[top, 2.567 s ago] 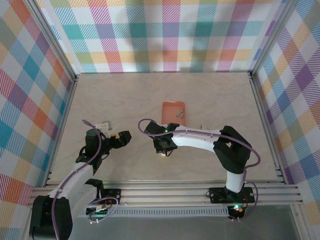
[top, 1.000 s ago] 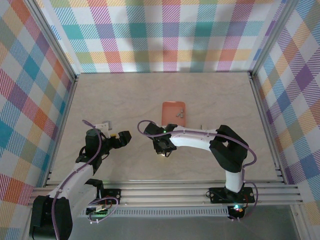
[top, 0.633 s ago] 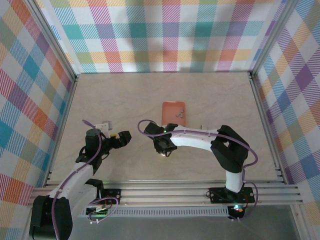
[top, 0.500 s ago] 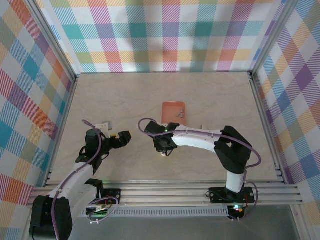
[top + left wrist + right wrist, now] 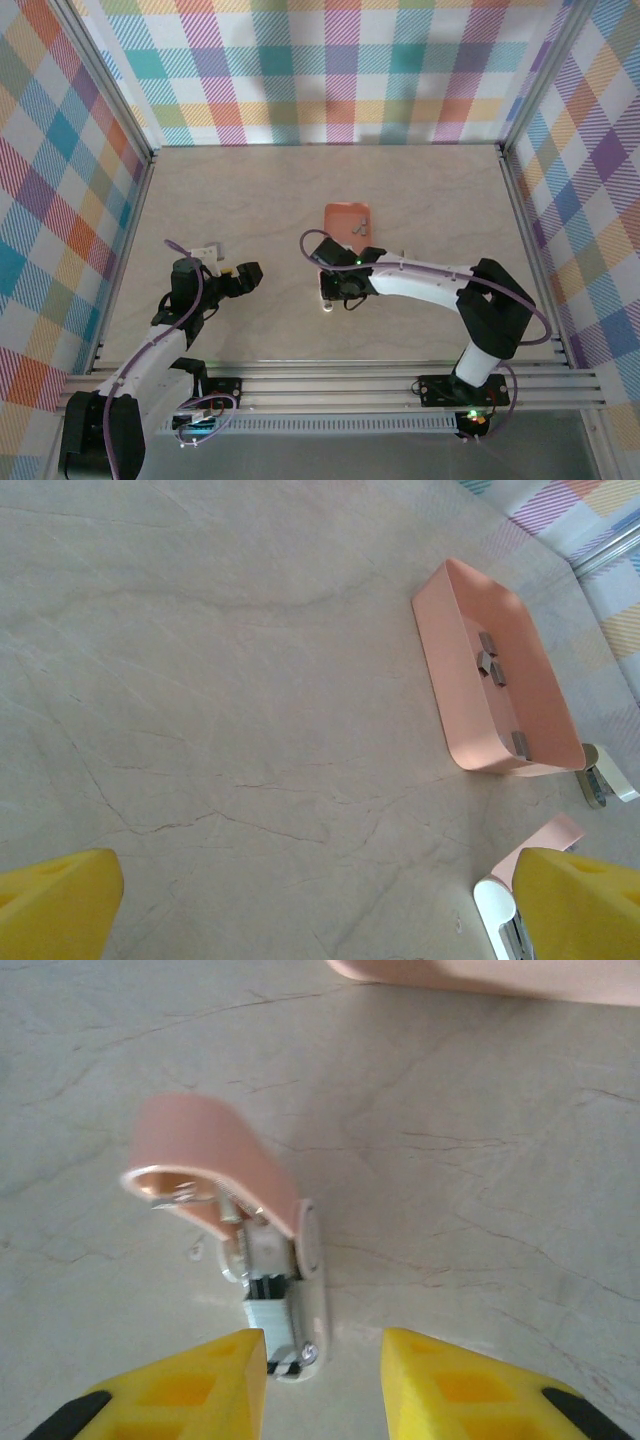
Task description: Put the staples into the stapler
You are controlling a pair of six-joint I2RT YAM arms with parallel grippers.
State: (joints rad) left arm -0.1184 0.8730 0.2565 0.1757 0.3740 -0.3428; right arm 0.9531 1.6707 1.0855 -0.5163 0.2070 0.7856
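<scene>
My right gripper (image 5: 325, 1385) is partly open and empty. Between its yellow fingertips lies the near end of the pale pink and white mini stapler (image 5: 270, 1250), on the pale marbled table (image 5: 480, 1190), long axis running away from me, pink lid raised and arching left at the far end. Just beyond sits the salmon-orange rectangular tray (image 5: 438, 685) holding the tiny grey metal staples (image 5: 490, 665). My left gripper (image 5: 315, 910) is wide open and empty, with bare table around it and the tray and stapler off to the right.

A salmon tray (image 5: 338, 214) lies flat, perhaps a clip (image 5: 603, 777) just beside.
</scene>
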